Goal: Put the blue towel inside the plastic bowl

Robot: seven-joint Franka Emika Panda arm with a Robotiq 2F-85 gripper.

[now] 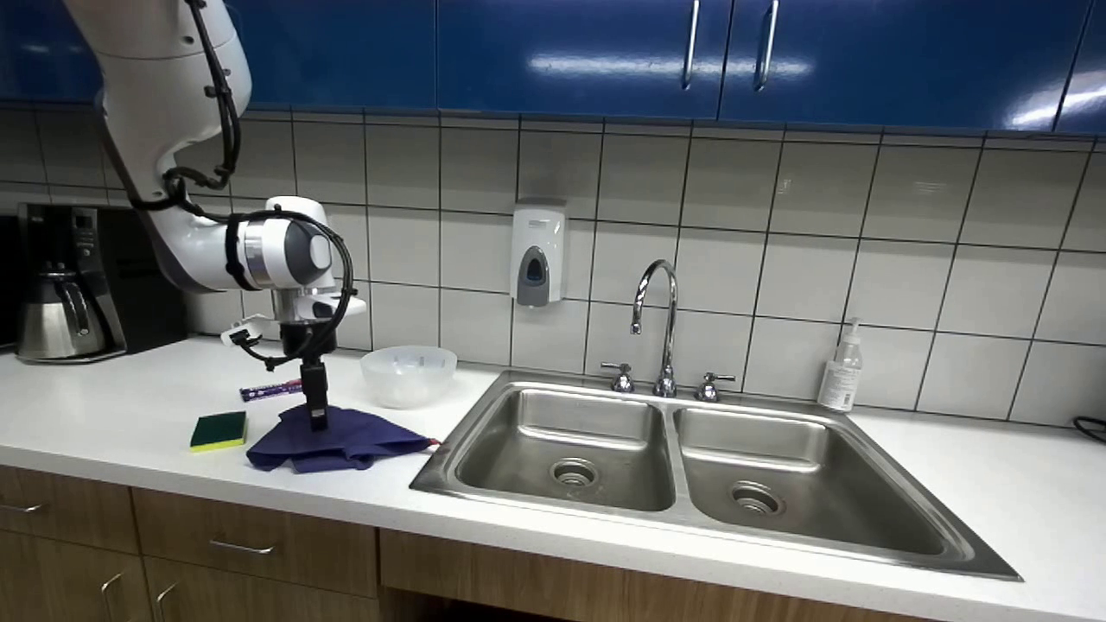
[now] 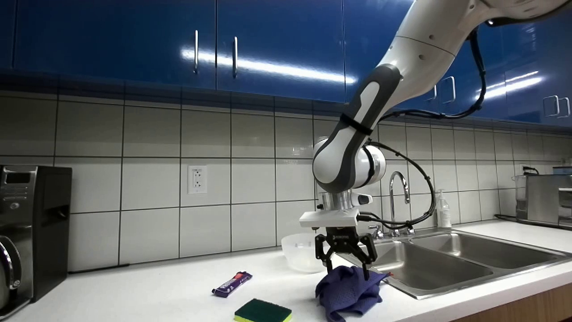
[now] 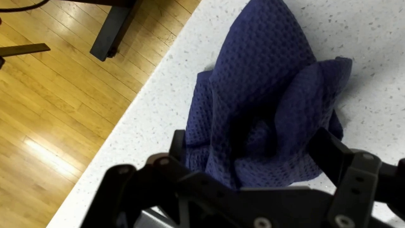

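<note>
The blue towel [image 1: 371, 439] lies crumpled on the counter near the front edge, left of the sink. It also shows in an exterior view [image 2: 348, 295] and fills the middle of the wrist view [image 3: 262, 57]. My gripper [image 2: 348, 273] points straight down over the towel, fingers apart. In the wrist view the open gripper [image 3: 248, 136] has one finger at each side of the towel's near part, with folds between them. Whether the fingertips touch the cloth I cannot tell. The translucent plastic bowl [image 1: 409, 377] stands behind the towel, near the wall, also in an exterior view [image 2: 297, 252].
A green and yellow sponge [image 1: 219, 431] and a purple wrapped bar [image 1: 270, 390] lie on the counter beside the towel. The steel double sink [image 1: 672, 449] with its faucet [image 1: 670, 333] adjoins the towel. A coffee maker [image 2: 35, 223] stands at the far end.
</note>
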